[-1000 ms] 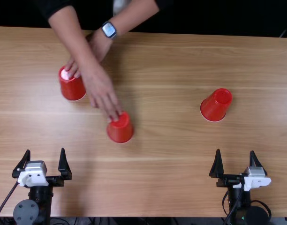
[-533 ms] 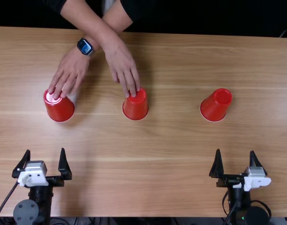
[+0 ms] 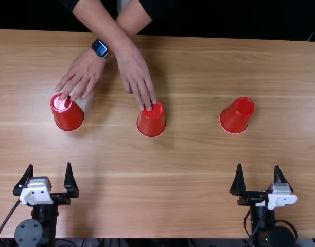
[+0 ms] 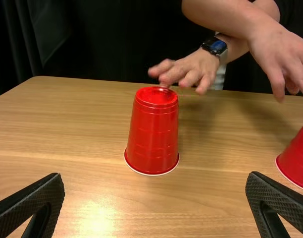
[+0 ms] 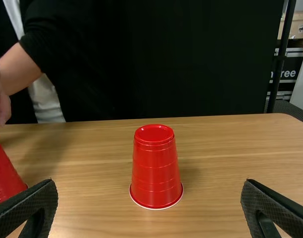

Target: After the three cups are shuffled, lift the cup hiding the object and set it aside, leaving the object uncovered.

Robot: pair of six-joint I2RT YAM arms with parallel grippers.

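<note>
Three red plastic cups stand upside down in a row across the bench, well apart from one another. A person across the bench has crossed forearms over it. The hand with the wristwatch has its fingertips at the upturned base of the left cup. The other hand has its fingertips on top of the middle cup. The right cup stands alone, with nothing touching it.

The left end effector hangs near the bench's near edge, facing the left cup, with its two fingers spread wide and nothing between them. The right end effector is likewise spread wide and empty, in line with the right cup. Both are well short of any cup.

The object is under one of the cups, but the pictures do not show which, since all three rims sit flat on the wood.

These look like thin party cups, so they are probably very light, with slick walls that flex and dent under a hard squeeze. Each tapers toward the upturned base, so fingers closing high up could slide off the top. The better hold is probably across the wall around mid-height, with gentle pressure. A straight lift should then clear the rim without dragging whatever lies beneath.
</note>
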